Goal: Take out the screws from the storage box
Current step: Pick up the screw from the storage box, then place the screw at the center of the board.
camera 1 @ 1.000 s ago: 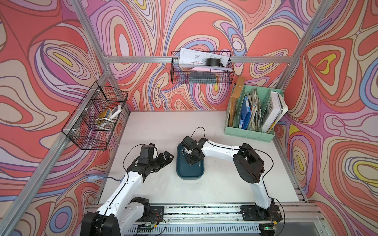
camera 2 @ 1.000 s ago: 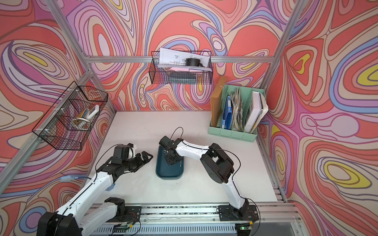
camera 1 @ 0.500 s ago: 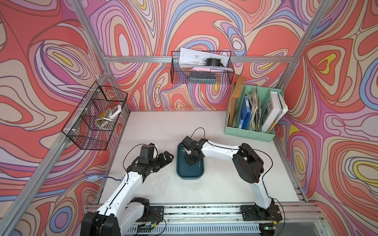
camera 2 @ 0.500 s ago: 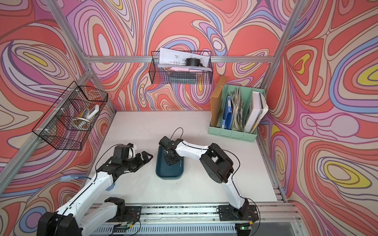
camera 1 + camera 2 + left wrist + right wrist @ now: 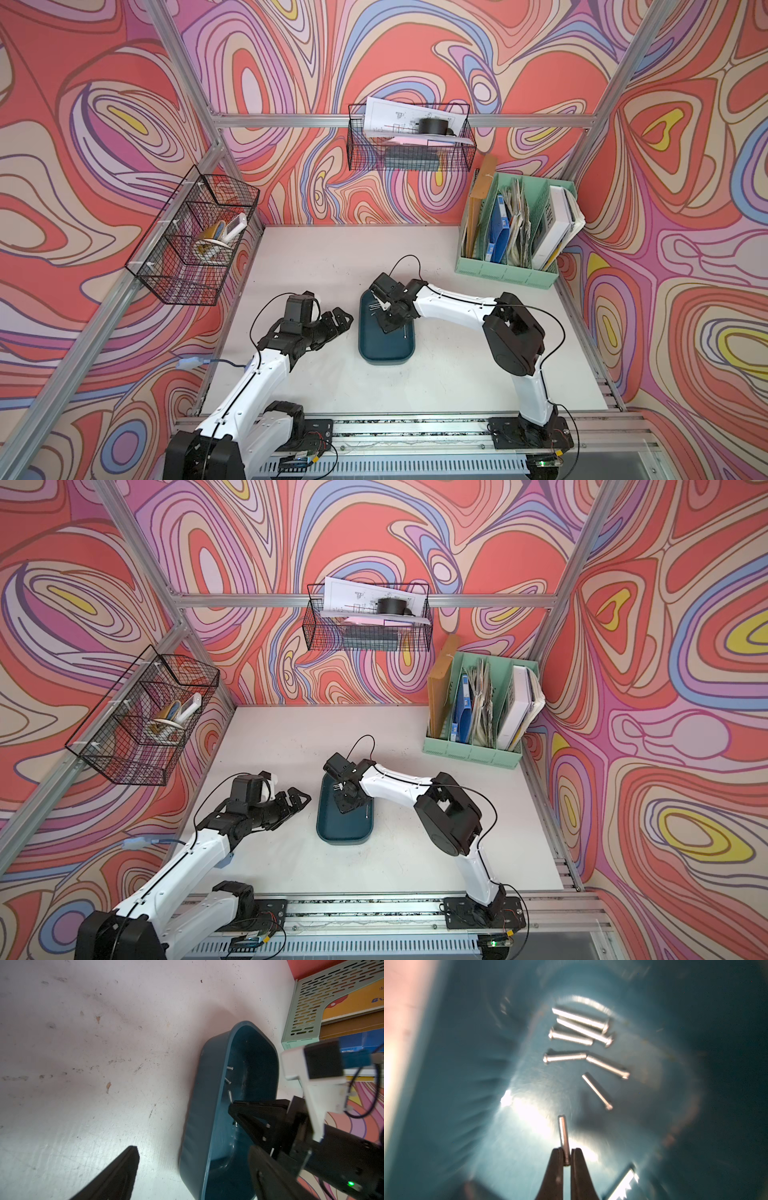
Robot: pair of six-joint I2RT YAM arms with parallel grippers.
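Here, the storage box [image 5: 386,351] sits on the surface [image 5: 457,374] between both arms. On the right arm [image 5: 451,306] the jaws are pinched shut on one screw [image 5: 564,1136] inside the box, near six loose screws [image 5: 579,1028] at its far end. On the left arm [image 5: 266,370] the jaws gape wide, empty, just left of the box.

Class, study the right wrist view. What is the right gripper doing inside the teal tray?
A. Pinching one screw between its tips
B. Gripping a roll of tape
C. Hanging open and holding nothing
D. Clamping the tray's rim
A: in the right wrist view the right gripper is shut on a single screw, whose shaft sticks out past the tips, inside the storage box.
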